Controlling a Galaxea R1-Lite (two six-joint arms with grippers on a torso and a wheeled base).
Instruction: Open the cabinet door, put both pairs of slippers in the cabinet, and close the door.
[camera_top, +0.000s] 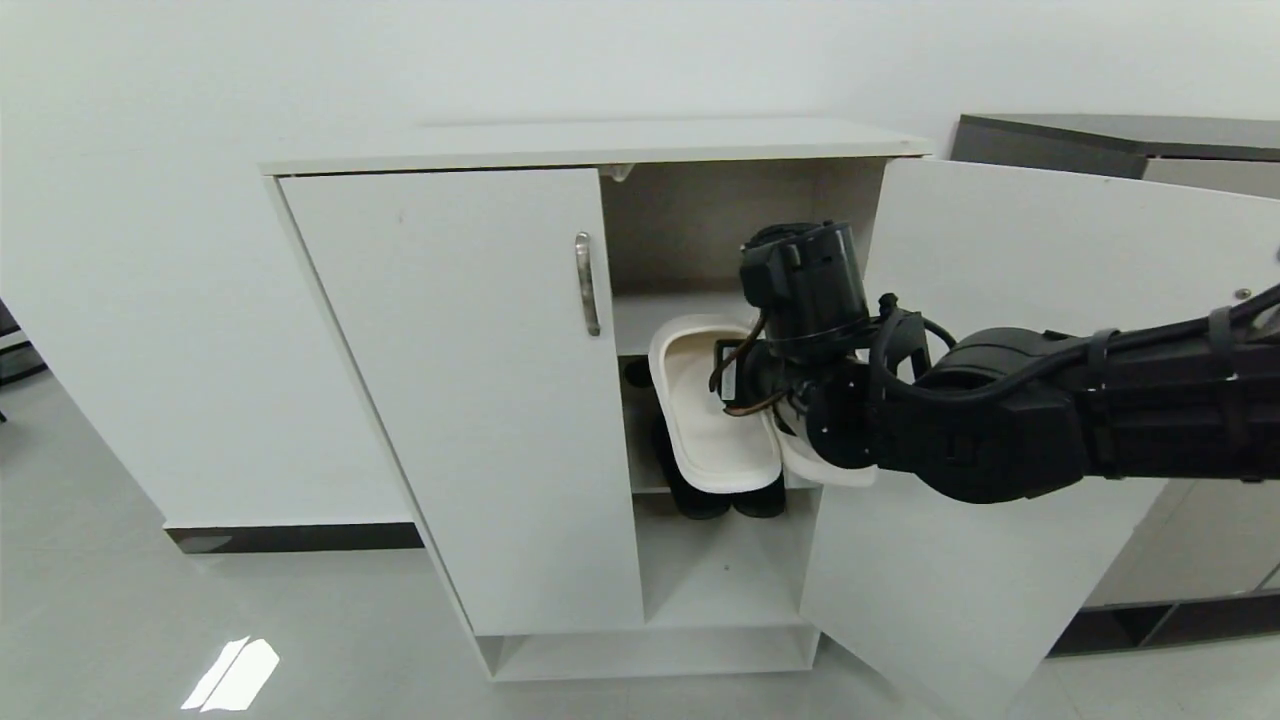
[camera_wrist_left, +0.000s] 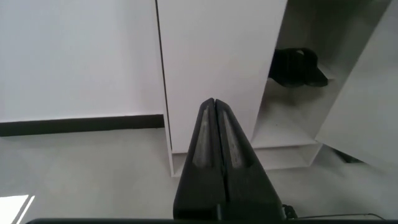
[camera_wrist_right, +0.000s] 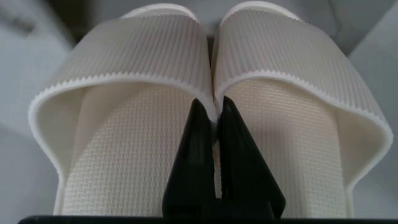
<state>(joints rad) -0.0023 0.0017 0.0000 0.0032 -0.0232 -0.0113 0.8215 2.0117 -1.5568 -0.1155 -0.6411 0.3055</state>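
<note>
The cabinet door (camera_top: 1000, 420) stands open, the black slippers (camera_wrist_left: 298, 67) sit inside the cabinet (camera_top: 590, 145), and the right gripper (camera_wrist_right: 214, 112) is clamped on the white slippers (camera_wrist_right: 143, 74) at the opening (left gripper (camera_wrist_left: 214, 109) pressed together, empty). Left, I judge: placing this pair inside and closing the door. No readable writing shows.

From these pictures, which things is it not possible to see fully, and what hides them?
- Head view: the pair of black slippers, mostly covered by the cream ribbed slippers.
- Head view: the space behind the closed white left door.
- Right wrist view: the cream slippers' rear ends, cut off by the lower edge; the right gripper covers their meeting edges.
</note>
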